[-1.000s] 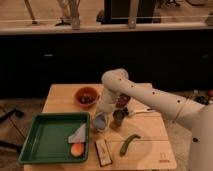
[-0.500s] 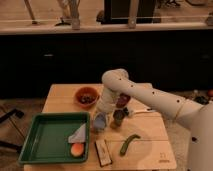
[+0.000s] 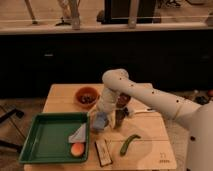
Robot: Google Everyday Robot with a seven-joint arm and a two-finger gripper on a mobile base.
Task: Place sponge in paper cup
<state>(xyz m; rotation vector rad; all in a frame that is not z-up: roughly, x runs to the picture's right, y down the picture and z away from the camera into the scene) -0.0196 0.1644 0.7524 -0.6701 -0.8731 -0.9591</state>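
My gripper (image 3: 100,116) reaches down from the white arm (image 3: 116,82) to the table's middle, just right of the green tray. A pale blue sponge (image 3: 100,122) shows right at the gripper's lower end, close to the table top. The white paper cup is at that same spot, if anywhere, and is hidden by the gripper and the sponge; I cannot make it out on its own. I cannot tell if the sponge is inside something or held above it.
A dark metallic cup (image 3: 120,119) stands just right of the gripper. An orange-red bowl (image 3: 86,96) is behind it. The green tray (image 3: 47,140) holds a grey cloth (image 3: 78,134) and an orange ball (image 3: 76,149). A flat light tan block (image 3: 103,151) and a green vegetable (image 3: 129,144) lie in front.
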